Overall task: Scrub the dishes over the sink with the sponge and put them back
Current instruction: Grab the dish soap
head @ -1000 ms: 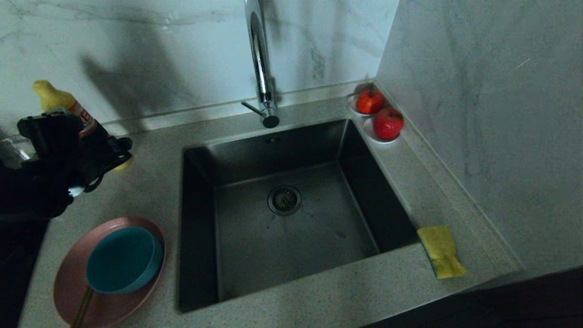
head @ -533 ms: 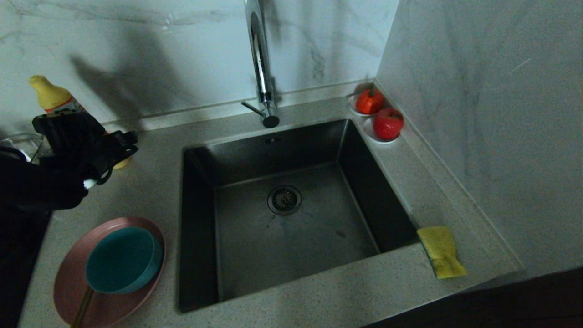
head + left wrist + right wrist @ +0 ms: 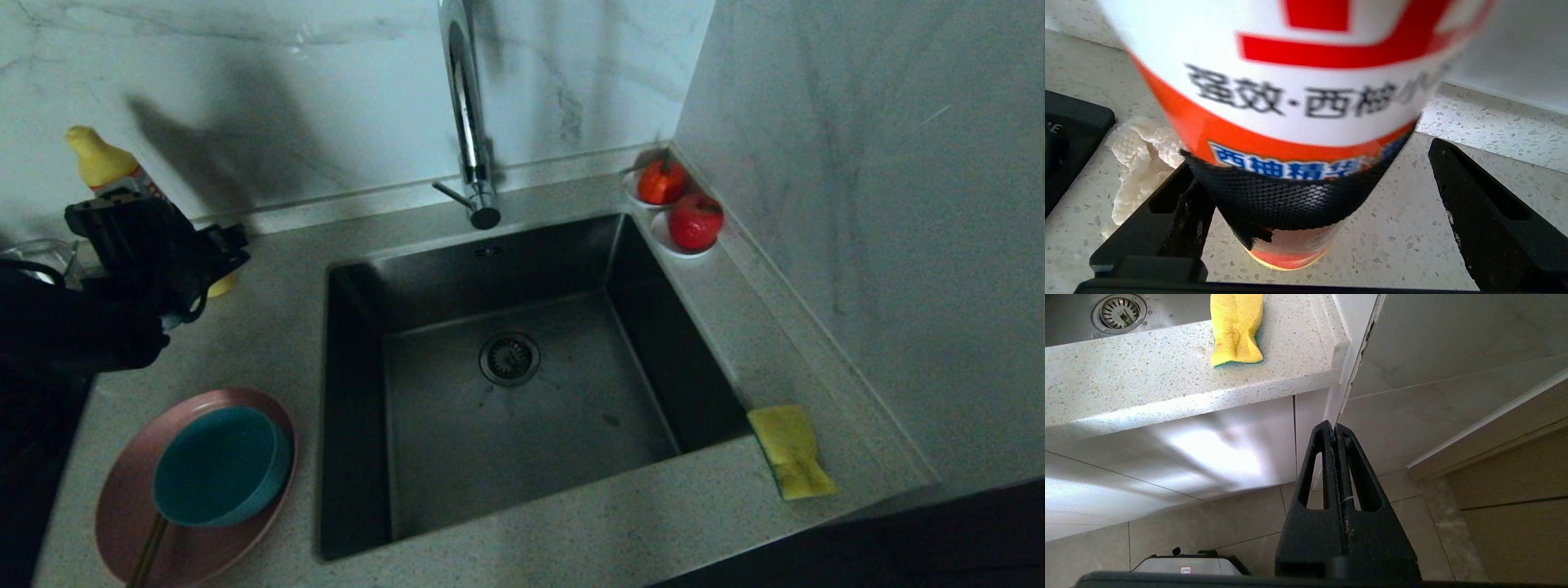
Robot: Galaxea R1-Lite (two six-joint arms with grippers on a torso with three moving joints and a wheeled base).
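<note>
Speckled counter (image 3: 571,523) around sink (image 3: 506,384). Left gripper (image 3: 1306,228) spread wide around detergent bottle (image 3: 1298,102), not clamping. Right gripper (image 3: 1336,430) parked above counter height, fingers pressed together, empty.

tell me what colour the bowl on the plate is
Teal-blue bowl, on the pink plate; head view shows it best.

Plate (image 3: 131,506): matte pink. Bowl (image 3: 220,465): teal-blue. Chopsticks (image 3: 148,551): light wood tone. Sponge (image 3: 790,451): yellow, thin dark green edge. Sink (image 3: 424,278): dark steel grey; faucet (image 3: 467,114) chrome. Table (image 3: 269,343): pale grey, fine dark speckle. Bottle (image 3: 1306,102): white label, red and orange bands, black lettering, black mesh band near base; yellow cap. Fruit (image 3: 695,220): red, on white saucers (image 3: 665,243). Left hand (image 3: 171,237) and right hand (image 3: 1336,430): black. Wall (image 3: 857,204): white marble, grey veining.
</note>
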